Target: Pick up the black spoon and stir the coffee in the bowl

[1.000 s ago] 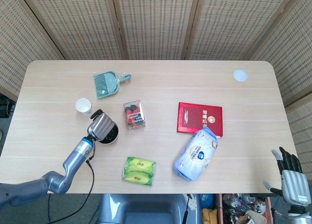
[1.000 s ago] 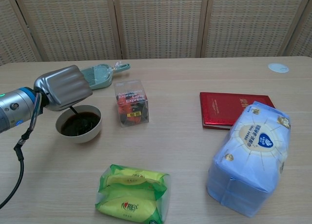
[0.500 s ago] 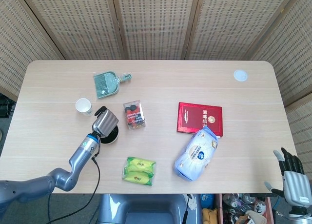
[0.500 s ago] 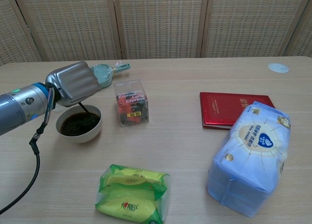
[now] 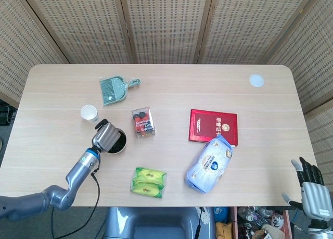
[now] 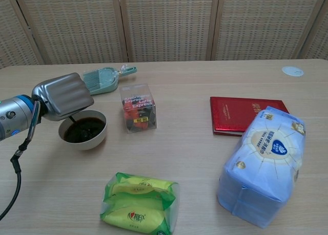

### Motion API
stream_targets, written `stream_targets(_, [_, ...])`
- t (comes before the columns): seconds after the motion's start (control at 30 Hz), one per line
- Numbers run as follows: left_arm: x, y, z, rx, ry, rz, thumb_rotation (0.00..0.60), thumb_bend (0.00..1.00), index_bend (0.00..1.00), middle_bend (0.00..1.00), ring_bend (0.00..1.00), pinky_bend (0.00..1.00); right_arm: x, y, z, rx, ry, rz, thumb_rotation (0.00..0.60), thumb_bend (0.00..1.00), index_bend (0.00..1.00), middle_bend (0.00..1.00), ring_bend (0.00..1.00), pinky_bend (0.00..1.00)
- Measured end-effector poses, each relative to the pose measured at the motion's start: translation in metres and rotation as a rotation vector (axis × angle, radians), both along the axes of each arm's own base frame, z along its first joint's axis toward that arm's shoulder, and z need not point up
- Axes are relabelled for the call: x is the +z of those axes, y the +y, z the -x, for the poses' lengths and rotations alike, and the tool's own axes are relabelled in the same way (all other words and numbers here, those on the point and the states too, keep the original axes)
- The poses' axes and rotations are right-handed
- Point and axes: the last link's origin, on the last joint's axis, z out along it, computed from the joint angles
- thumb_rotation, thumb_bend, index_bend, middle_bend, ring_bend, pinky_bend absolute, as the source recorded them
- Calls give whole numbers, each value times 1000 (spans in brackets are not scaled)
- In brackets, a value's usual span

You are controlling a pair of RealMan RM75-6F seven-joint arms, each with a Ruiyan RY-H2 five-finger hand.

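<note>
Hovering over the bowl (image 6: 82, 131) of coffee (image 6: 84, 129) on the counter (image 6: 195, 158), the left hand (image 6: 63, 96) pinched the black spoon (image 6: 72, 120), tip dipped in. The right hand (image 5: 313, 189) hung spread, off the counter's near right corner.

Silver ribbed left robot hand (image 6: 60, 95), blue wrist ring, grey arm, black cable

clear box (image 6: 138, 107) | label: "American Express Latte Express"
</note>
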Motion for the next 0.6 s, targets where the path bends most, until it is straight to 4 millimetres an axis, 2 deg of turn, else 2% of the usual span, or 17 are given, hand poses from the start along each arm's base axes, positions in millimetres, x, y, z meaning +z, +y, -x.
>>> stream_targets(0.2, [9,13,7,38,0,-46,600,397,709,822,719,707,-1,-1,0,2,-1,-3,600,236,81,32,0,0])
stream_targets(0.37, [5,17,-2,33,-19,-53,600,397,709,822,719,707,0,0,0,-2,-1,1,600,235,82,33,0,0])
stream_targets(0.6, [-8,11,-15,1,-26,-17,600,397,709,822,719,707,2,3,2,-12,1,11,600,235,82,33,0,0])
